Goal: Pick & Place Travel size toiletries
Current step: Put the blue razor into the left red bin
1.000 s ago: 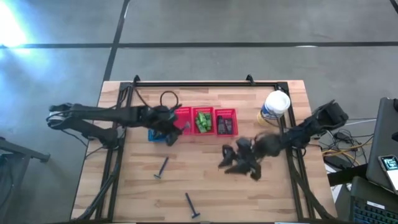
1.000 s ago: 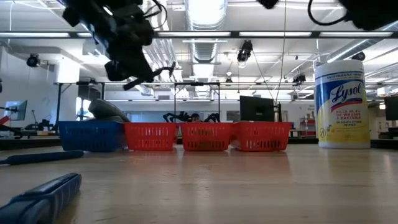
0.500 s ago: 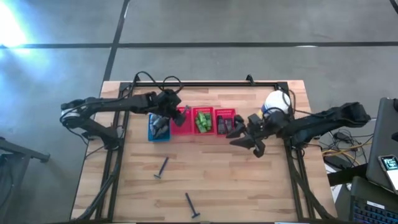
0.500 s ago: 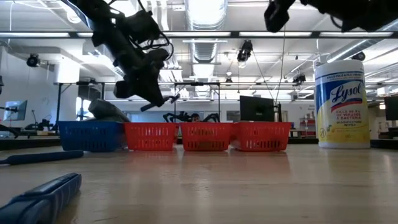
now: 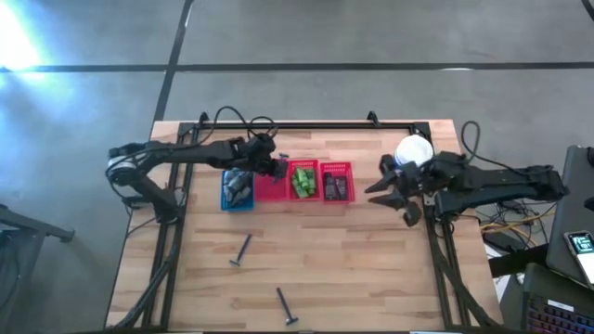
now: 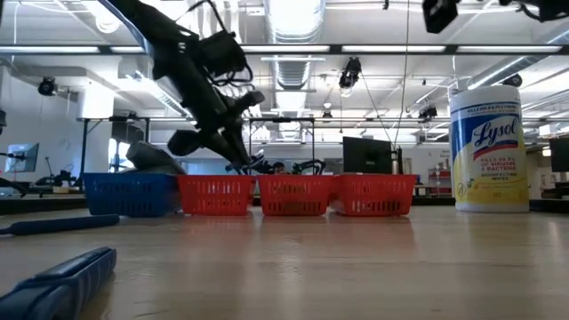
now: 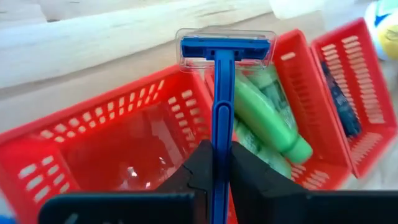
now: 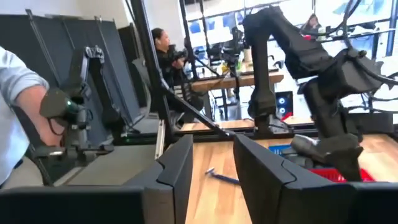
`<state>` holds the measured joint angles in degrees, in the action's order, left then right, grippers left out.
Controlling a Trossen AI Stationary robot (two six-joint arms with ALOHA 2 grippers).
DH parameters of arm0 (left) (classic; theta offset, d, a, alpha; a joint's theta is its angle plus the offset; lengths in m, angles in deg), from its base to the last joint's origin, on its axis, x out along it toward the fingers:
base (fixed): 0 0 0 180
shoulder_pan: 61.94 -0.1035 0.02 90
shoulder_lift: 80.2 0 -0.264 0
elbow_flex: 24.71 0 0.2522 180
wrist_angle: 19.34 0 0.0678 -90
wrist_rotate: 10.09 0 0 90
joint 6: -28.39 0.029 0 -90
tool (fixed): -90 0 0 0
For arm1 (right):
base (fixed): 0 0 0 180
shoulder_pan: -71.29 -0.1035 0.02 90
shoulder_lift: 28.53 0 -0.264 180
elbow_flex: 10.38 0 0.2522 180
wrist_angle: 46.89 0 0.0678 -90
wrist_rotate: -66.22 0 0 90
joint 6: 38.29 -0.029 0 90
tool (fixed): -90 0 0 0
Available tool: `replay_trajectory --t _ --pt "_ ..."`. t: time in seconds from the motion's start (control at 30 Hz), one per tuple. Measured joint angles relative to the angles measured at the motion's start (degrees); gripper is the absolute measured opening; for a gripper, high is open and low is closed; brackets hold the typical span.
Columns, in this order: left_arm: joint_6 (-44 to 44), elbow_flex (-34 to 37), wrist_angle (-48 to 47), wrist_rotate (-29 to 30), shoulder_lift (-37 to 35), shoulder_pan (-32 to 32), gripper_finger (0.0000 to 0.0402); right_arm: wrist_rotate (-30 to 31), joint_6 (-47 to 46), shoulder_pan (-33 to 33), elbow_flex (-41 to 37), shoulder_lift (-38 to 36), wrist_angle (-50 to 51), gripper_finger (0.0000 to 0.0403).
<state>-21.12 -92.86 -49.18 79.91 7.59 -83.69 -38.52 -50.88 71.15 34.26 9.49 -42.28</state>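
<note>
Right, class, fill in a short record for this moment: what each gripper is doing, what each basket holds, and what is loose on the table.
left gripper: shut on blue razor, above empty red basket
right gripper: empty, beside white tub
blue basket: grey bottles
middle red basket: green bottles
right red basket: dark packets
loose on table: two razors

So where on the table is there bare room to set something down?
Bare wood runs across the table's middle and right of the two loose razors. The back row is crowded: baskets, wipes tub, both arms.
</note>
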Motion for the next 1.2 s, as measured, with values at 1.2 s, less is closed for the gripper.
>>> replay_trajectory --t 1.2 --pt "-19.08 0.58 -9.07 5.91 -1.09 6.85 0.0044 1.42 -9.94 2.05 -30.30 -26.82 -11.60 0.0057"
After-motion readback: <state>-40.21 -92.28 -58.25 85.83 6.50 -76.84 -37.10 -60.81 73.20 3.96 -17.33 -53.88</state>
